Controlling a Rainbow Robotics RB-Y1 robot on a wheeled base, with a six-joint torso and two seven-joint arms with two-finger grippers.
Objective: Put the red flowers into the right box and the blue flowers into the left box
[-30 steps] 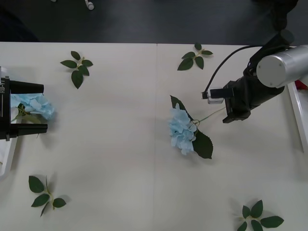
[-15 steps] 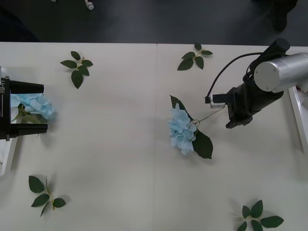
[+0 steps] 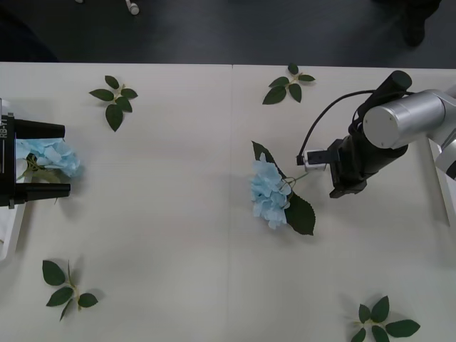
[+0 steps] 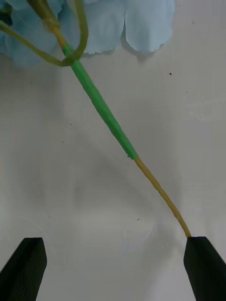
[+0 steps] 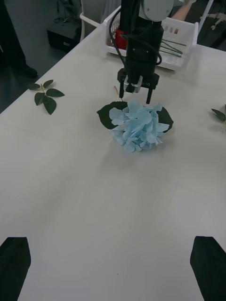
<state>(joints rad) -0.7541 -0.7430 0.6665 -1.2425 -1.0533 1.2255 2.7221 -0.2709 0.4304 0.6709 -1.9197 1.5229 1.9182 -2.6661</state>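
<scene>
**Right gripper low over blue flower stem, fingers wide**

The white worktop [image 3: 178,235] carries all items. The right box [image 5: 181,44] sits at the worktop's right edge, with green stems and something red inside. The left box [image 3: 8,239] shows as a rim at the left edge.

The right arm reaches in from the right edge. The right gripper [image 3: 335,178] is down close to the worktop, right of centre, its fingers spread wide on either side of the stem's bare tan end. One fingertip [image 4: 205,268] is just beside that end; contact cannot be confirmed.

The left gripper [image 3: 46,160] is parked at the left edge, fingers wide apart, holding nothing, with a second blue cluster [image 3: 50,157] lying well below them, at the left box.

One blue flower [image 3: 269,194] lies near the worktop's centre, bloom flat, dark leaves on either side, stem pointing toward the right gripper.

Loose leaf sprigs [image 3: 115,100] lie toward the far edge, near-left corner and near-right corner.
</scene>
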